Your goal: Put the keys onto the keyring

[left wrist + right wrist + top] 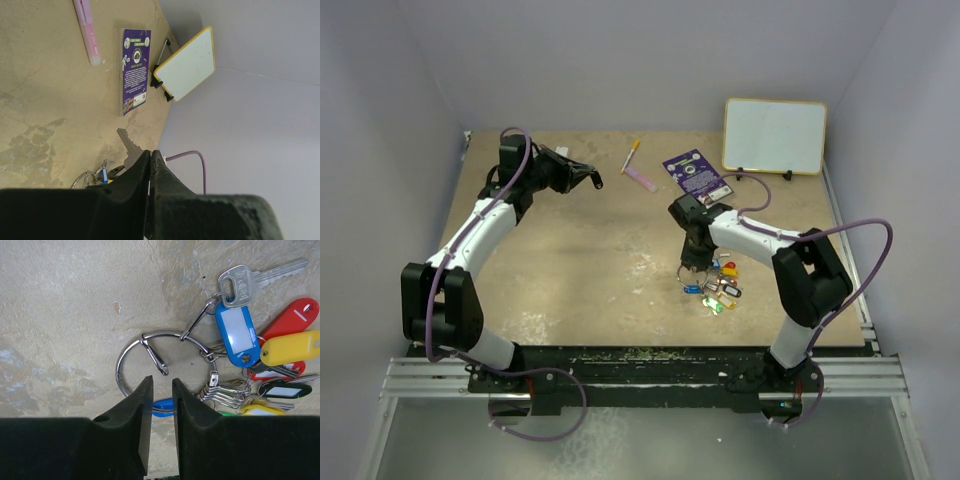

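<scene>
Right gripper (161,382): it is positioned low over the table (580,260), right of centre, directly above the keyring (118,367). A narrow gap is seen between its jaws. The near arc of the ring runs under the fingertips (142,390) and is hidden there, so it cannot be determined whether the ring is pinched or only straddled.

Keyring: it lies flat on the table. A straight clasp piece is angled inward from its upper arc.

Keys (237,335): they are bunched against the right side of the ring, with blue, red, yellow, green and black tags fanned out. A bare silver key (240,282) is topmost in the wrist view. Which keys are threaded on the ring cannot be told.

Left gripper (150,152): it is held raised at the far left of the table, well apart from the keys. Its jaws are pressed together and nothing is held.

Other items noted: a purple card (695,173), a pink marker (640,178) and a small whiteboard (775,135) are placed along the far edge.
</scene>
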Tool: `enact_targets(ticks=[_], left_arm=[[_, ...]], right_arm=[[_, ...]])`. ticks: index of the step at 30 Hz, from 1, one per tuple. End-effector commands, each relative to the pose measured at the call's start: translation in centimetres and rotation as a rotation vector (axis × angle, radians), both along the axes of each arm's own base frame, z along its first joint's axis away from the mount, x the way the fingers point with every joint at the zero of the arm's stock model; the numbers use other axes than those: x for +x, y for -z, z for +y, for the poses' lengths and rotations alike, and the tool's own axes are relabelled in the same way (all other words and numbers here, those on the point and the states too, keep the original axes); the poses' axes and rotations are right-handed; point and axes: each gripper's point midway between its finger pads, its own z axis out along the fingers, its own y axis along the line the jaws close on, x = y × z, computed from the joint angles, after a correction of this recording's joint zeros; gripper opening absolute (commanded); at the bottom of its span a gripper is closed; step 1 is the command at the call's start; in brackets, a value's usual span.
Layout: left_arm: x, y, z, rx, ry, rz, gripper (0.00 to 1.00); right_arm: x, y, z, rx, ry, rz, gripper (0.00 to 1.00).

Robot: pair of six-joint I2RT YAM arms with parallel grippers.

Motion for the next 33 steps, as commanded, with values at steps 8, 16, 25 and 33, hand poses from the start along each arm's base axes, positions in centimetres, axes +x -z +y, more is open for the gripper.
enact_targets(ticks=[8,16,25,33], left_arm=[[-0.2,-2.0,0.3,0.015,0.001,-0.078,0.04],[-0.1,-1.8,0.3,0.015,0.001,-0.074,0.04],[-0.1,-1.7,0.3,0.014,0.0,-0.071,0.04],[-0.1,-1.5,0.2,0.012,0.002,-0.066,0.04]], right_arm=[[1.1,0.7,-1.1,-0.04,-0.032,-0.023,0.22],[0.9,1.7,-0.9,-0.035,-0.046,-0.005,0.17],[2.1,0.5,-0.8,-0.06,-0.056,-0.019,0.03],[7.1,-4.8,3.6,0.023,-0.195,-0.108,0.09]])
